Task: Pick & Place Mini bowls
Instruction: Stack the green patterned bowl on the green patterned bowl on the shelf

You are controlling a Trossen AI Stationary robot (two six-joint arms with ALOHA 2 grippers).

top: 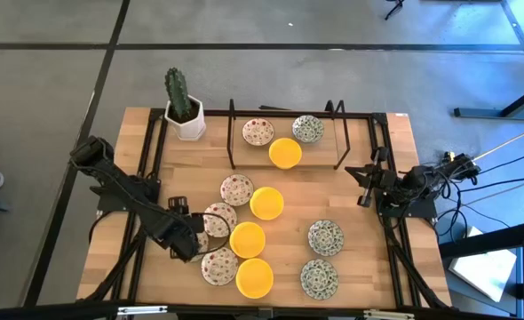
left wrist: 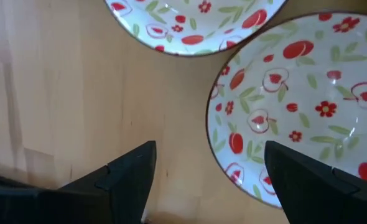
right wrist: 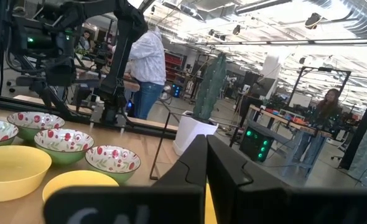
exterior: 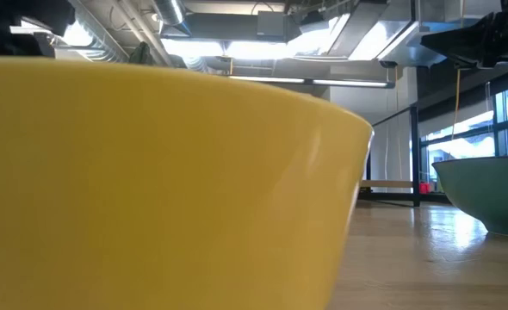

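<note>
The left gripper [top: 191,240] hangs low over the near left part of the wooden table [top: 369,213], its two dark fingers [left wrist: 130,171] spread wide with bare wood and the rim of a bowl showing between them. Just off one fingertip lies a cream bowl with red floral speckles [left wrist: 295,106], its rim passing under that finger, and a second red-speckled bowl [left wrist: 193,22] sits just ahead of the gripper, close to the first; whether the two rims touch cannot be told. From above, this gripper sits amid a cluster of four red-speckled bowls [top: 236,188], with three plain yellow bowls [top: 248,239] lined up just beyond them toward the table's middle and two grey-green patterned bowls [top: 326,236] farther off toward the right arm. Well ahead of the left gripper, inside a black wire frame [top: 337,133] at the far edge, stand one red-speckled bowl [top: 258,132], one yellow bowl [top: 285,153] and one grey-green bowl [top: 308,128]. A cactus in a white square pot [top: 184,111] stands at the far left corner. The right gripper [top: 366,185] waits at the right edge of the table, fingers pressed together and holding nothing, well apart from every bowl. In the room behind, a person in a white shirt [right wrist: 147,59] stands beyond the table
</note>
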